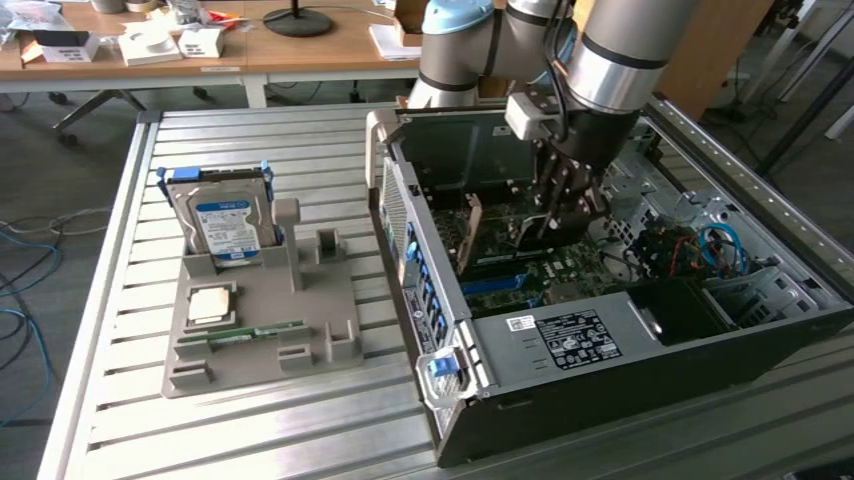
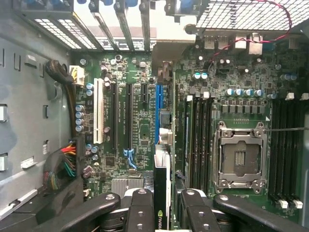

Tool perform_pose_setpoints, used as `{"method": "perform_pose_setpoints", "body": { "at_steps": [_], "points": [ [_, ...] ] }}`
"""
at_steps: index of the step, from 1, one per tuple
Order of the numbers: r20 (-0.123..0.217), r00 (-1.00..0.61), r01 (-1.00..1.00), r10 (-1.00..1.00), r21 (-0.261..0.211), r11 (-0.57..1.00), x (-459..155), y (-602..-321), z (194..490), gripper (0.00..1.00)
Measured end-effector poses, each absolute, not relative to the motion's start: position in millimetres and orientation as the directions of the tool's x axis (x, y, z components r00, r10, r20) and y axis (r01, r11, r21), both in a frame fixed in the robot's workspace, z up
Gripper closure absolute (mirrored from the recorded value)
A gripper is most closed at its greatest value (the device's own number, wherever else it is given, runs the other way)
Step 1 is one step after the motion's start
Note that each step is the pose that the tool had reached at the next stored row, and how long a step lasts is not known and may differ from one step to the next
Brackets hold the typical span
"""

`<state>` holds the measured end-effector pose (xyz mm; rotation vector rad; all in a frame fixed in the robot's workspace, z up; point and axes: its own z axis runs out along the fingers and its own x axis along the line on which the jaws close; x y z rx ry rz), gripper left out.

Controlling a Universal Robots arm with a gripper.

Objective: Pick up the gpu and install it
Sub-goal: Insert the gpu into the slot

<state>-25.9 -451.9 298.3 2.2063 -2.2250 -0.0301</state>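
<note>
gripper (image 2: 163,215) narrow, clamped on gpu (image 2: 161,183) — card edge-on between fingers (image 2: 140,212) | gpu in line with blue slot (image 2: 158,104), inside case (image 1: 561,340) | arm (image 1: 607,50) reaches steeply down from exterior view's upper right — wrist vertical

**Bench layout: tray at the exterior view's left, computer case at its right.**

On the table (image 1: 267,430), the holder tray (image 1: 320,330) sits just beside the computer case (image 1: 561,340), and a desk (image 1: 320,50) stands behind both. On the tray, the hard drive (image 1: 224,225) stands upright at the far end and the memory stick (image 1: 240,332) stands on its long edge nearer the front. Inside the case, the gpu (image 2: 162,179) stands on edge over the motherboard (image 2: 140,125), clasped in the gripper (image 2: 166,203), between the expansion slots (image 2: 116,116) and the processor socket (image 2: 240,157).
</note>
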Motion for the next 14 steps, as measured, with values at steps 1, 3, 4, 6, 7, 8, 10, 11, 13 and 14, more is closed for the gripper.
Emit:
{"method": "perform_pose_setpoints", "body": {
  "at_steps": [1, 3, 4, 6, 7, 8, 10, 11, 13, 14],
  "points": [
    [-0.015, -0.008, -1.000, -1.000, 0.018, 0.008, -26.0, -452.3, 298.1, 0.74],
    [-0.026, -0.008, -1.000, -1.000, 0.016, 0.007, -26.2, -452.7, 297.6, 0.74],
    [-0.027, -0.008, -1.000, -1.000, 0.016, 0.007, -26.1, -452.6, 297.5, 0.74],
    [-0.027, -0.008, -1.000, -1.000, 0.016, 0.007, -26.1, -452.6, 297.5, 0.74],
    [-0.027, -0.008, -1.000, -1.000, 0.016, 0.007, -26.1, -452.7, 297.3, 0.74],
    [-0.028, -0.008, -1.000, -1.000, 0.016, 0.007, -26.1, -452.7, 296.6, 0.74],
    [-0.027, -0.008, -1.000, -1.000, 0.016, 0.007, -26.2, -453.1, 295.0, 0.74],
    [-0.027, -0.008, -1.000, -1.000, 0.016, 0.007, -26.1, -453.4, 294.2, 0.74],
    [-0.027, -0.008, -1.000, -1.000, 0.016, 0.007, -26.2, -454.4, 292.1, 0.74],
    [-0.027, -0.008, -1.000, -1.000, 0.016, 0.007, -26.3, -454.9, 291.0, 0.74]
  ]
}}
